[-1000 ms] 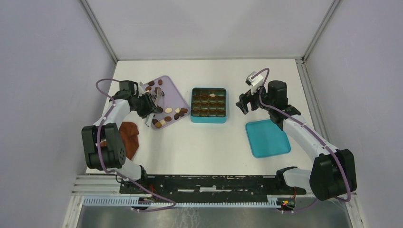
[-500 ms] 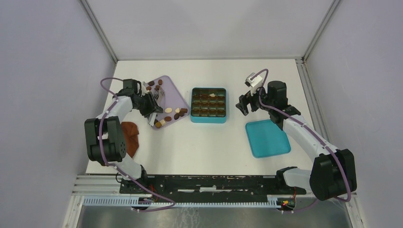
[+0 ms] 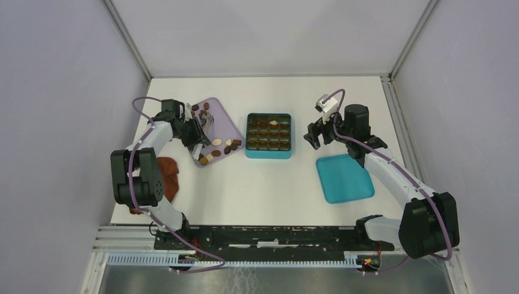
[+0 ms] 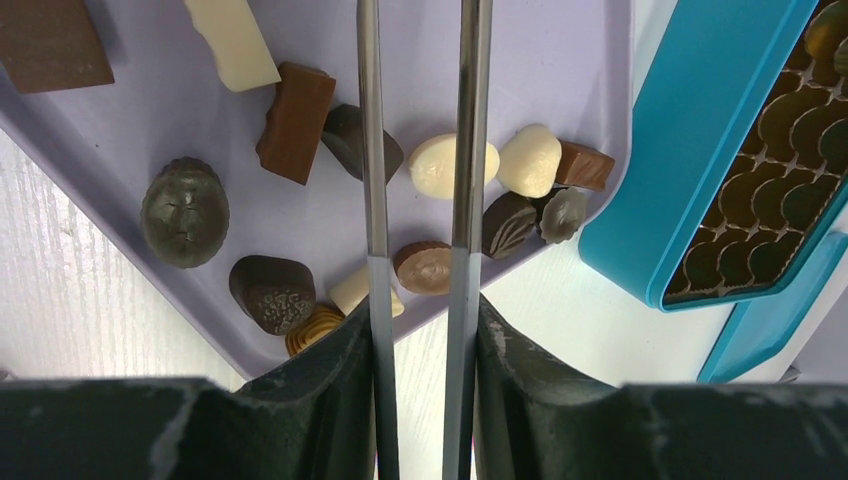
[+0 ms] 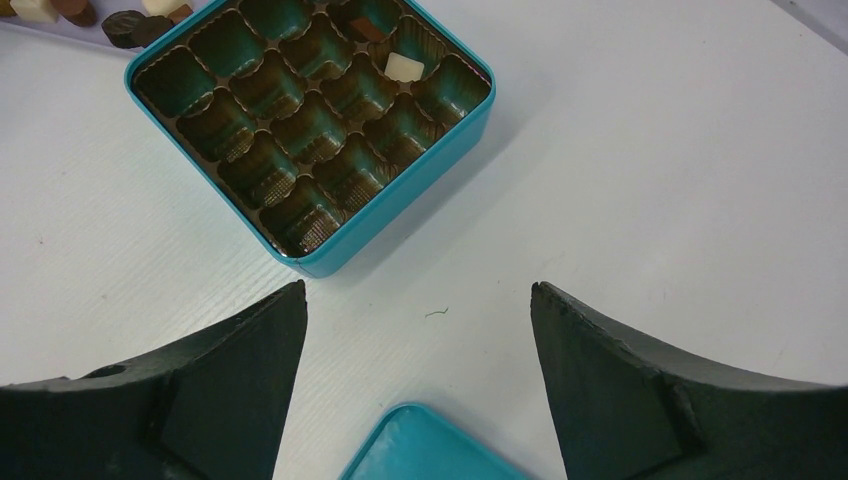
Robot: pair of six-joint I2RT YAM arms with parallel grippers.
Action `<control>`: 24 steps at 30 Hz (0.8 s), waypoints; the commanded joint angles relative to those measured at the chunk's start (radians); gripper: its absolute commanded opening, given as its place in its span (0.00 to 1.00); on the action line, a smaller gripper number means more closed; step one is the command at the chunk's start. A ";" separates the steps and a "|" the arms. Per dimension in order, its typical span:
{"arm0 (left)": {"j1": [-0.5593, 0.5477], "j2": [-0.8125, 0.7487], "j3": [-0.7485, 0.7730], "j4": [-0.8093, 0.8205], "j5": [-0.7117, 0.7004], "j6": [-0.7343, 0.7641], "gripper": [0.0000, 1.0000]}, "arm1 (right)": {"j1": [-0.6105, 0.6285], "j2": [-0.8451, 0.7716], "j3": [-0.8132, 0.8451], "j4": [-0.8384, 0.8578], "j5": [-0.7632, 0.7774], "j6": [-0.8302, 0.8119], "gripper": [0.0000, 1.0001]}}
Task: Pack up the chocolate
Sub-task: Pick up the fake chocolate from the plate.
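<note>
Chocolate [image 4: 185,212] lies scattered in dark, tan and cream pieces on the lilac tray [image 4: 560,60], just beside the teal box [image 5: 330,262], and we see one cream piece [image 5: 404,67] sitting in a cell of that box. We find the left pincer [image 3: 199,130] over the tray, thin blades showing there but their tips out of the wrist view, so we cannot tell whether it grips anything. The right pincer [image 5: 418,295] hangs released and wide above the bench [image 5: 650,150], between the box and the teal lid [image 3: 344,178].
</note>
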 commanded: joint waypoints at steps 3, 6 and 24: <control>-0.003 -0.014 0.055 -0.005 0.006 0.032 0.02 | -0.002 -0.021 0.042 0.014 -0.007 -0.008 0.88; -0.002 -0.039 0.057 0.001 0.033 0.028 0.02 | -0.002 -0.019 0.042 0.013 -0.007 -0.008 0.88; 0.001 0.011 0.104 -0.007 0.058 0.061 0.02 | -0.002 -0.019 0.043 0.011 -0.002 -0.016 0.88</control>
